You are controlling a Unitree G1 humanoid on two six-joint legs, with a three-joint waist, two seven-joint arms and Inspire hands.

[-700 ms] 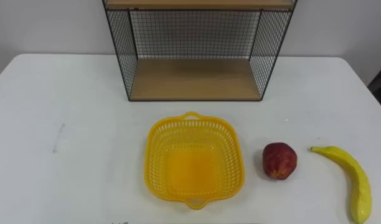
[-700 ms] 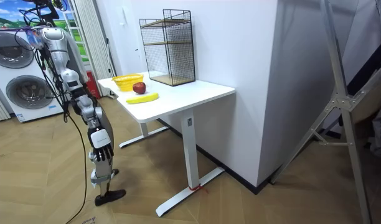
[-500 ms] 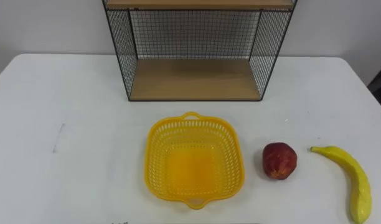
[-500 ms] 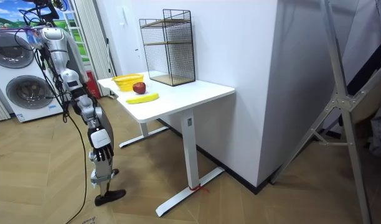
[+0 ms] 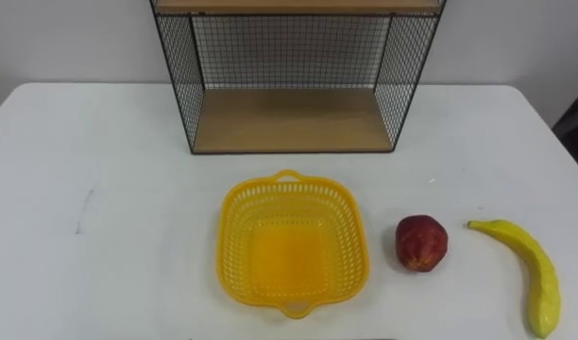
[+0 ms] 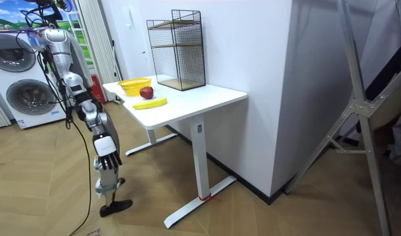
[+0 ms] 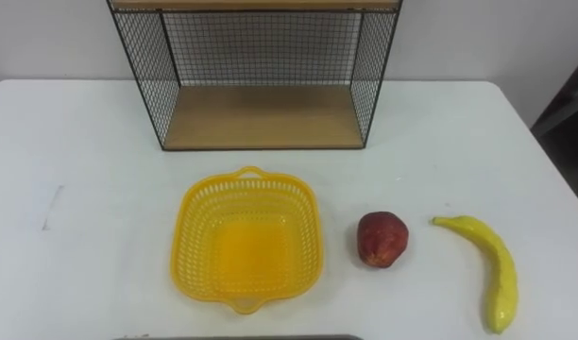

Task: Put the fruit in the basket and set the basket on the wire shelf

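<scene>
Wire shelf [image 5: 289, 121] top cut off, table [image 5: 100, 142] edges cropped

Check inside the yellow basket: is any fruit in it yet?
No. The basket holds nothing, and its bare floor is in full sight with nothing covering it. The apple and banana lie on the table to its right.

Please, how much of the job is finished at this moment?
Nothing done: the basket is empty, apple and banana lie on the table. Nothing in hand; the right hand hangs down. To do: load fruit, put basket on the wire shelf.
</scene>
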